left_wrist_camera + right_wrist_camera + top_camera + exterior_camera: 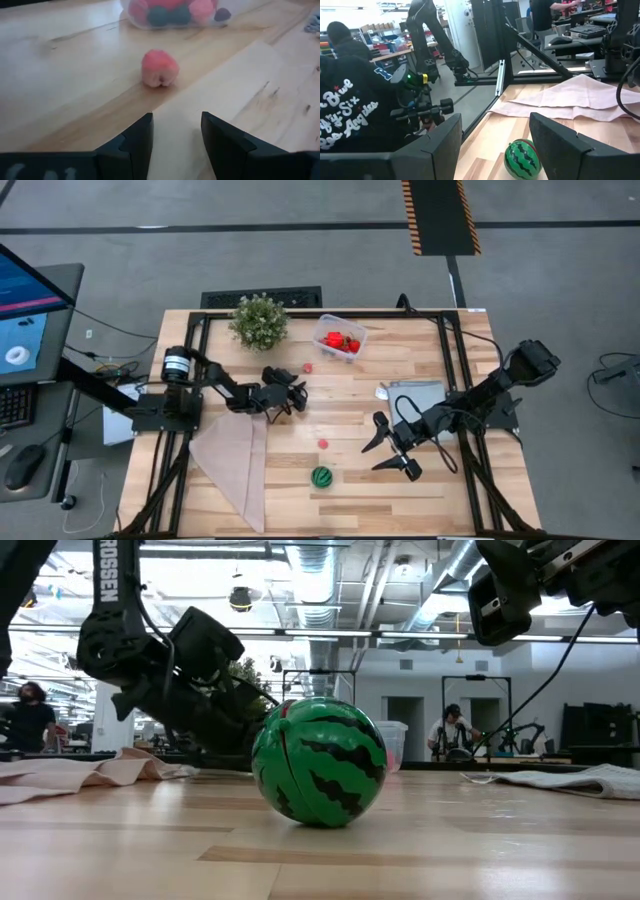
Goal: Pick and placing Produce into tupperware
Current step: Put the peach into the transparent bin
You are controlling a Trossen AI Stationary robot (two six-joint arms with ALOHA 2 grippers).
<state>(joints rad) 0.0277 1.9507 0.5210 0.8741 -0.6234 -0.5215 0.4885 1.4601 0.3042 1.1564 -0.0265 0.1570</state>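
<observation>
Currently, nearest the front edge of the table, the green striped ball (321, 477) sits alone at about 6 o'clock from table centre, upright and touching nothing. Just beyond it lies one small red piece (323, 444), also free on the wood.

The right gripper (392, 447) hovers at roughly 3 o'clock of the ball, fingers spread apart and empty; its wrist view looks nearly level across the table, with the ball low between the fingers. We judge it waits or lines up on the ball.

The left gripper (291, 397) sits lower and farther, near mid-table, fingers parted with a gap between them and nothing held. Ahead of it, at about 1 o'clock, rests a pink fruit (159, 68), and past that the tupperware (339, 339) at the far edge, already holding several red pieces. The potted plant (259, 320) stands to the tub's 9 o'clock, well apart. A beige cloth (237, 460) lies at 7 o'clock.

Step in hand, as we judge it: the left arm takes the pink fruit. For a clean pick we would centre the fruit between the fingers, go low enough that the tips bracket its widest part, and close gently, since a round piece may roll away if nudged off-centre.
</observation>
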